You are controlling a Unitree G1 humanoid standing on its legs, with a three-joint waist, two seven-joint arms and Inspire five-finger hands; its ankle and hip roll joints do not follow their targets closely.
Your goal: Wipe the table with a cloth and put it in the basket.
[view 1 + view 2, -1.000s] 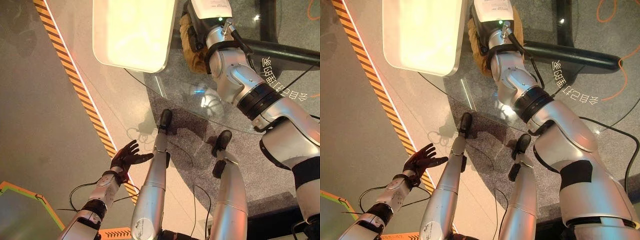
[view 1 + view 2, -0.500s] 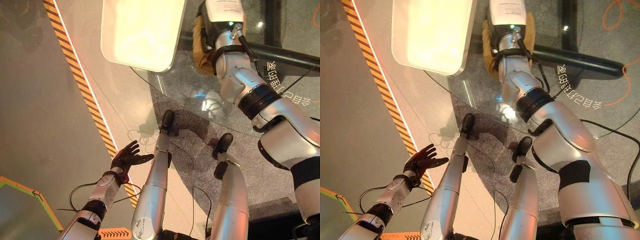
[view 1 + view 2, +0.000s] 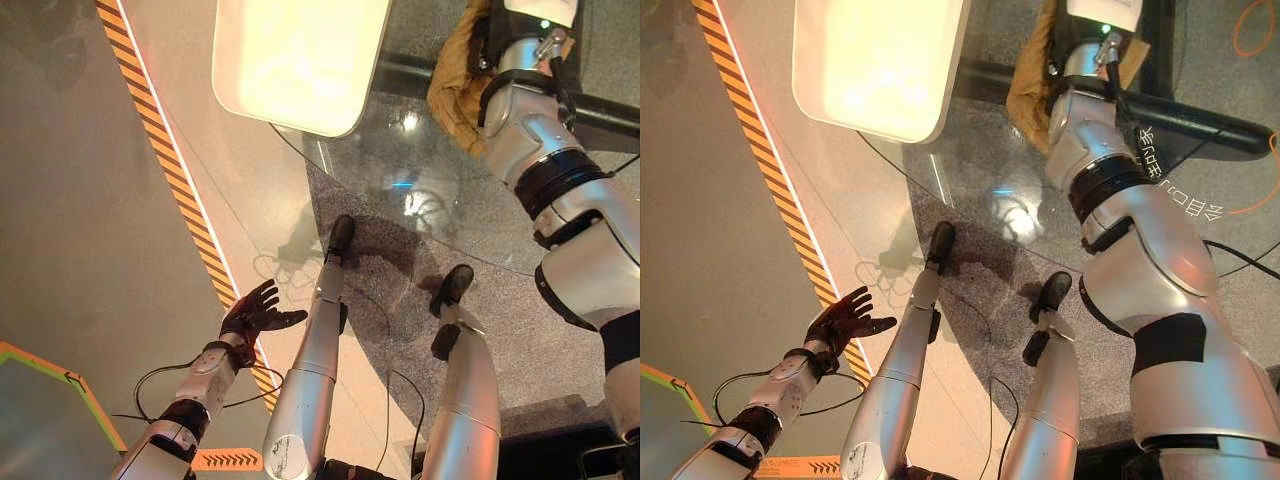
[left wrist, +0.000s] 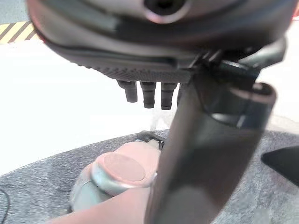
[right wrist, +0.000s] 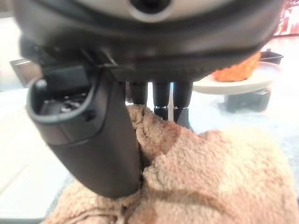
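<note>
The wiping step is judged in hand: the tan cloth [image 5: 196,177] is held on the glass bench [image 3: 400,200] under the right robot hand [image 5: 159,100], fingers closed, the left robot hand [image 3: 255,312] is kept released w/ nothing beside the bench, & no further grasp of the cloth is called for.

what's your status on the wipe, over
Right hand closed on the tan cloth, moving it over the glass table. Left hand open, low at the side. Nothing in the cloth's way.

Room around my hands
My right hand [image 5: 93,140] holds the cloth [image 3: 455,85] on the glass table [image 3: 400,170], white tray [image 3: 300,60] just beside; left hand [image 3: 255,312] hangs over bare floor [image 3: 80,200].
</note>
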